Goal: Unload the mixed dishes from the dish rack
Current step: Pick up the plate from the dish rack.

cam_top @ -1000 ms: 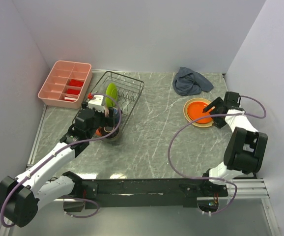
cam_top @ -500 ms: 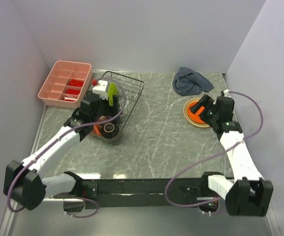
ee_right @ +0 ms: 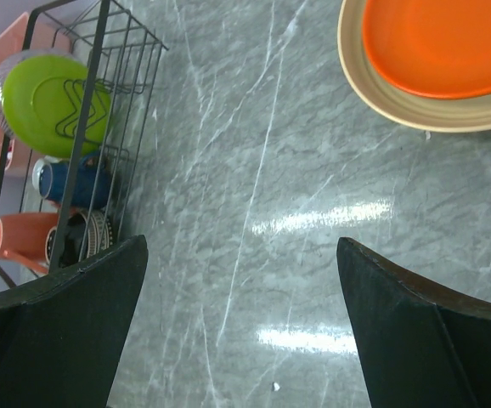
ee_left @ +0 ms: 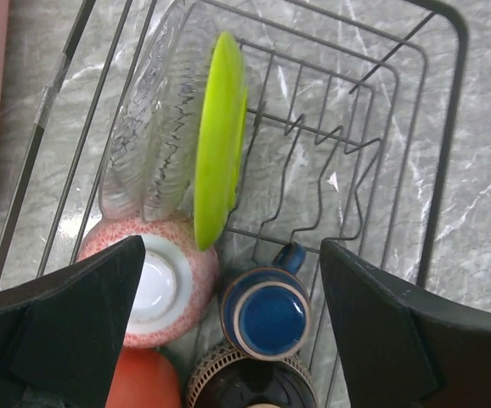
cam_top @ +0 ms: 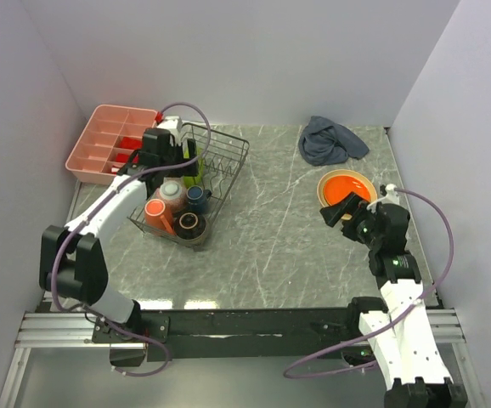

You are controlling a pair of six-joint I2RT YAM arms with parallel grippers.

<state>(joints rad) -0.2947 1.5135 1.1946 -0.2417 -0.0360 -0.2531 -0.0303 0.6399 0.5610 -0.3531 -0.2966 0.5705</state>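
The black wire dish rack (cam_top: 228, 157) stands at the back left. In it are the lime green plate (ee_left: 220, 136) upright in the prongs, an upside-down pinkish bowl (ee_left: 156, 285), a dark blue cup (ee_left: 267, 314), a dark brown bowl (ee_left: 245, 387) and an orange mug (ee_left: 143, 382). My left gripper (cam_top: 177, 157) is open and empty above the rack's far left end, over the plate and cup (ee_left: 231, 255). The tan-yellow plate (cam_top: 324, 191), orange on top, lies on the table at the right. My right gripper (cam_top: 335, 212) is open and empty just in front of that plate (ee_right: 373, 85).
A clear ribbed glass piece (ee_left: 156, 144) leans against the green plate. A pink compartment tray (cam_top: 110, 144) sits left of the rack. A grey-blue cloth (cam_top: 330, 140) lies at the back right. White walls close in on three sides.
My left gripper has moved from the rack's near end to its far left end. My right gripper has pulled back from over the tan plate toward the near side.
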